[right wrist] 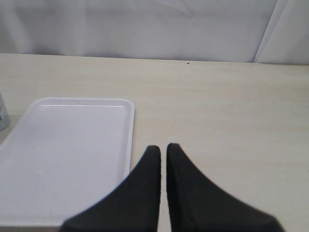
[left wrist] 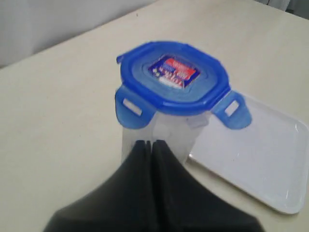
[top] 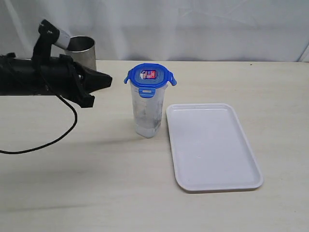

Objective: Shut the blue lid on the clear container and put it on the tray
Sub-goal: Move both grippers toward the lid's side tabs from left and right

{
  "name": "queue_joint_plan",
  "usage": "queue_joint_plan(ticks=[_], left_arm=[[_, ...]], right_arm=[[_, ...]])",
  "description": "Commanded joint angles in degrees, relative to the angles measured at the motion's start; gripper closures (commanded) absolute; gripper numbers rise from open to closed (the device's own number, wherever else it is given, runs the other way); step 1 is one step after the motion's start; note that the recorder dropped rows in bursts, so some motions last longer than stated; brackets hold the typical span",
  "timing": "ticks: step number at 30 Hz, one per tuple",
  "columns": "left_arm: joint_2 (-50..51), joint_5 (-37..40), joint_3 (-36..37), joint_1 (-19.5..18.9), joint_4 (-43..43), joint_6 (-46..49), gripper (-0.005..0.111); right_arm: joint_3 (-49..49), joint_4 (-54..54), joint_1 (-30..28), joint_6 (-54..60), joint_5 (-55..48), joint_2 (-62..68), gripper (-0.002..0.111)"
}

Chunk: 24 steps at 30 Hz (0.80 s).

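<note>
The clear container (top: 147,113) stands upright on the table just left of the tray (top: 212,145). The blue lid (top: 149,77) rests on its mouth, with side flaps sticking outward. My left gripper (top: 107,80) hovers left of the lid at about its height, fingers pressed together with nothing between them. In the left wrist view the blue lid (left wrist: 173,77) and clear container (left wrist: 169,135) lie just beyond the shut left gripper (left wrist: 151,143), and the tray (left wrist: 260,164) sits beside them. My right gripper (right wrist: 163,148) is shut and empty, beside the tray (right wrist: 67,154); it is outside the exterior view.
A steel tumbler (top: 82,52) stands at the back left behind my left arm. A black cable (top: 53,140) loops across the table on the left. A white curtain backs the table.
</note>
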<state>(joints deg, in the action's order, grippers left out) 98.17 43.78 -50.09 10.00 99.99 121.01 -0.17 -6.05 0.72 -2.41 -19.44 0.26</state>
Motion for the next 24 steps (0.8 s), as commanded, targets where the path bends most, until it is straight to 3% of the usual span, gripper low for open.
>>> queue_joint_plan(ticks=[1,7,11,15,19,24], left_arm=[[6.24,1.02,-2.54,0.07,-0.04,1.77,0.107],[10.96,10.26,-6.46,0.07,-0.04,1.77,0.107],[11.62,13.19,-6.94,0.07,-0.04,1.77,0.107],[11.62,12.73,-6.94,0.07,-0.04,1.77,0.107],[12.01,12.75,-6.94,0.07,-0.04,1.77,0.107],[13.96,13.06,-7.26,0.07,-0.04,1.77,0.107]], right_arm=[[0.17,0.28,0.03,-0.15,-0.16,-0.26,0.104],[0.17,0.0,0.03,-0.15,0.09,-0.26,0.104],[0.17,-4.17,0.03,-0.15,11.05,-0.26,0.104],[0.17,3.22,0.03,-0.15,24.05,-0.26,0.104],[0.17,20.01,0.03,-2.56,33.38,-0.26,0.104],[0.17,17.54,0.03,-3.49,37.74,-0.2,0.104]])
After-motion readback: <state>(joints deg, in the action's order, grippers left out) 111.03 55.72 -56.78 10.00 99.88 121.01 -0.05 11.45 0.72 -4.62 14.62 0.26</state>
